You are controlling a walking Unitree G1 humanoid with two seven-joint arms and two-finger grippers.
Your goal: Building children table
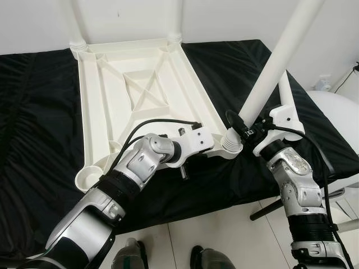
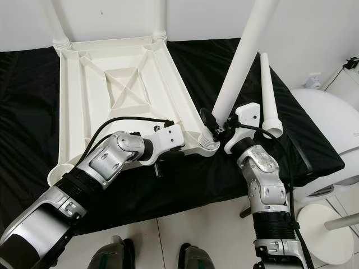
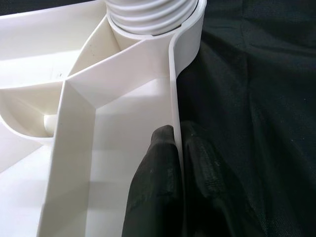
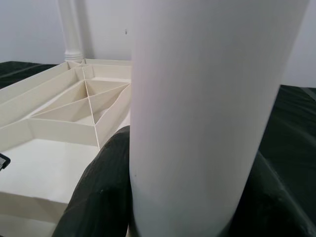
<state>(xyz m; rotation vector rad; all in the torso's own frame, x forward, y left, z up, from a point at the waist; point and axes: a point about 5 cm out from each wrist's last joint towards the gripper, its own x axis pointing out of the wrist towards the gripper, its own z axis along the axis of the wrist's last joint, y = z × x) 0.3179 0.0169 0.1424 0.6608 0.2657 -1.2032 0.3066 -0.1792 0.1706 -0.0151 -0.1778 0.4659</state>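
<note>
Tabletop (image 1: 147, 89): white, upside down on a black cloth (image 1: 39, 145), upper centre of the head view, ribs up.
Far legs: two stand in the top corners, at the upper edge of the frame.
Leg (image 1: 279, 61): tilted, running from the upper right down into the ribbed socket (image 1: 231, 143) at the near right corner.
Right gripper (image 4: 173, 197): clamped around that leg just above the socket.
Left gripper (image 3: 178, 163): pinched on the tabletop's near rim, beside the socket.
Spare leg (image 2: 266, 89): lying on the cloth, right of centre.
Near left socket (image 1: 88, 178): empty.
</note>
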